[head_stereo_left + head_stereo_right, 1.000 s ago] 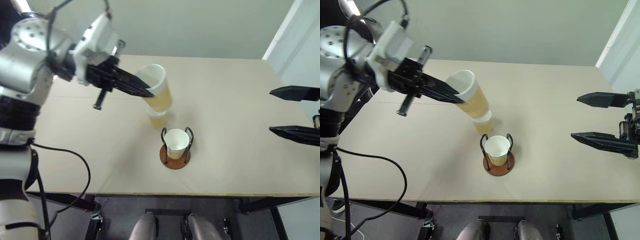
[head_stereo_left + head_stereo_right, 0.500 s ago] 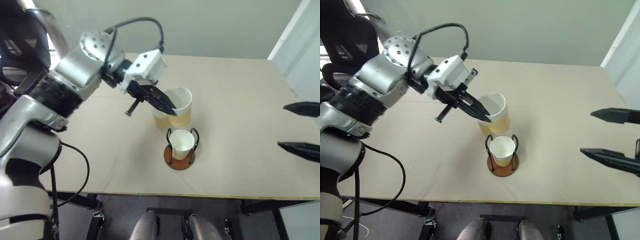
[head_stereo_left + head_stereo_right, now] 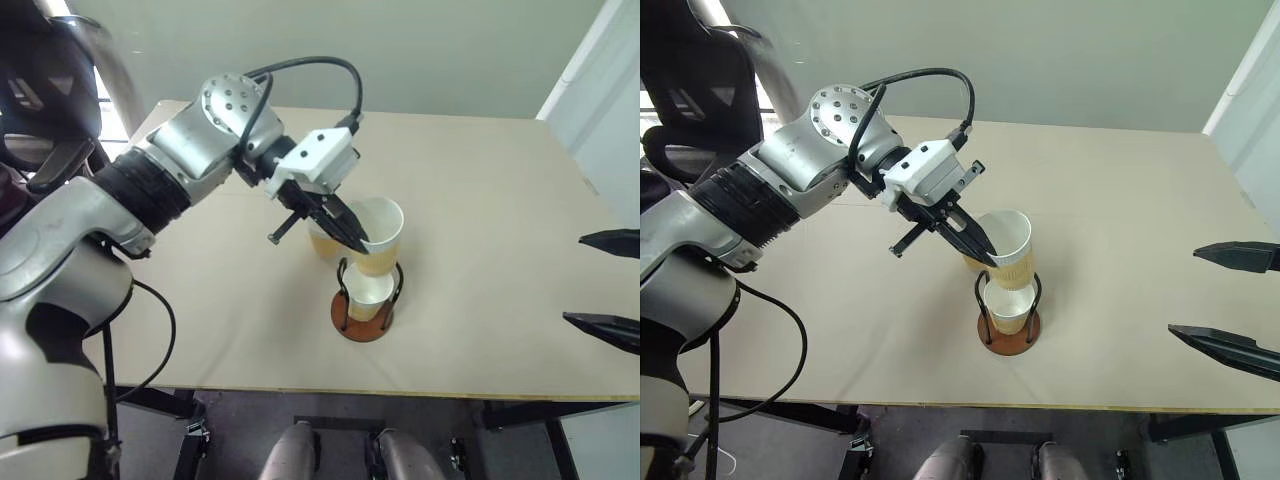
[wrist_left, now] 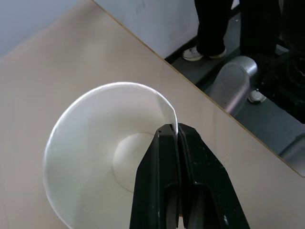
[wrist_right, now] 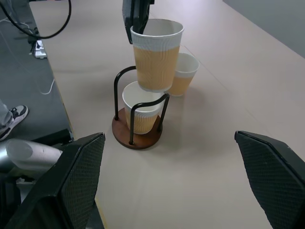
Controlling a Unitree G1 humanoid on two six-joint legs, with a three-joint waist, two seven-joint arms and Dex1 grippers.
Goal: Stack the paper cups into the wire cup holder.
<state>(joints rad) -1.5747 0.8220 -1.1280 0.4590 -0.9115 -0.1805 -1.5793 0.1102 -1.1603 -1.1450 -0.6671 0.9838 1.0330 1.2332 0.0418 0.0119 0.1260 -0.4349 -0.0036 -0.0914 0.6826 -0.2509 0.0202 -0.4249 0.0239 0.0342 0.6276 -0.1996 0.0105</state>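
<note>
1. Carried across and lowered since a second ago, the held cup (image 5: 157, 55) now hangs just over the wire cup holder (image 5: 138, 131).
2. Its rim is pinched by the closed left gripper (image 3: 362, 243); the right gripper (image 3: 1230, 300) waits wide apart, empty.
3. One cup (image 5: 140, 112) is seated in the holder; a third cup (image 5: 183, 74) stands just behind it, so two remain.
4. A tan table (image 3: 480, 200) meets a pale wall (image 3: 1090, 60).

Probably a lab: bare table (image 3: 480, 180).
</note>
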